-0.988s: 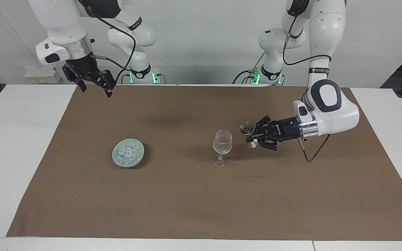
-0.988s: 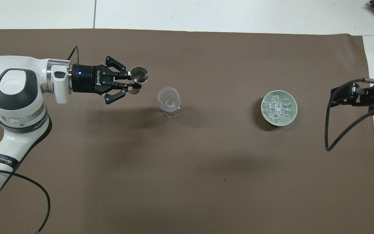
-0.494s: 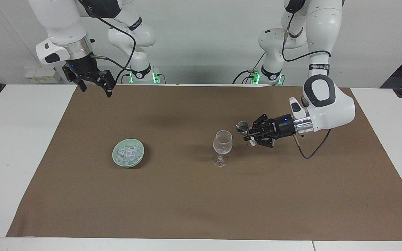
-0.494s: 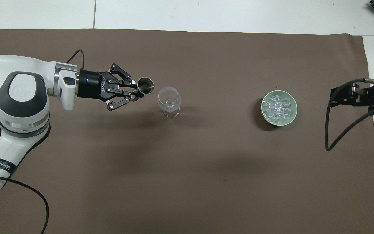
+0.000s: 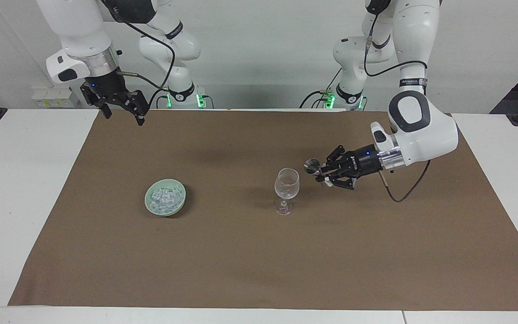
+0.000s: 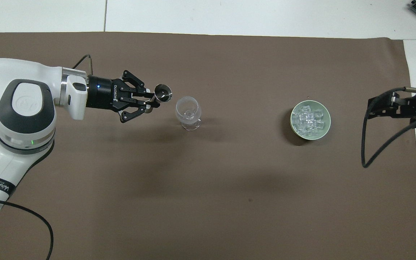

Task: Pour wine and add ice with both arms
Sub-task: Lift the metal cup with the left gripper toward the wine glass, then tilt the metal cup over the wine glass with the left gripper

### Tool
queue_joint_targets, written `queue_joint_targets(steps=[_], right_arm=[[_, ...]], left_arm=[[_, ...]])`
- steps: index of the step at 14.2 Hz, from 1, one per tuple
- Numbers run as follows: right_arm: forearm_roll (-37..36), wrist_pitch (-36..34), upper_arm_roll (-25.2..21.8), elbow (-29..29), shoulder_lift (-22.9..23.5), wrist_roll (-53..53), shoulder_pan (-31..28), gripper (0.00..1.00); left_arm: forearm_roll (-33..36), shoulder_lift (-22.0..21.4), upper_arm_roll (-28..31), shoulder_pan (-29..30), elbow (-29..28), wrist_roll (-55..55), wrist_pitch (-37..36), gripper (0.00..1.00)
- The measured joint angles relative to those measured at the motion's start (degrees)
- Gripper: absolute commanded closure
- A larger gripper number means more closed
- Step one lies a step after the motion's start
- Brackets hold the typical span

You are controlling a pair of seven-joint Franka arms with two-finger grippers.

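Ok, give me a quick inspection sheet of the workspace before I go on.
Surface: brown mat on white table.
Job's things: wine glass upright mid-mat; green bowl holding ice, toward the right arm's end.
Clutter: nothing seen.
Grippers: left gripper shut on a metal jigger beside the glass's rim; right gripper waits open above the mat's edge.
Cables: black cable loops under the left wrist.
Surroundings: white wall.

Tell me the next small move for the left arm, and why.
Probably ease the left tool on until the metal jigger sits over the wine glass, then tip it. The jigger is gripped, raised beside the glass's rim, not yet above the glass.
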Motion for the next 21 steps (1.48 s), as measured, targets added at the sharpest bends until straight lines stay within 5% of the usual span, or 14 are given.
queue_joint_targets(steps=[21], right_arm=[[0.00,0.00,0.00,0.00,0.00,0.00,0.00,0.00]], left_arm=[[16.08,-1.53,0.05,-4.80,2.26,-14.09,3.46,1.00]])
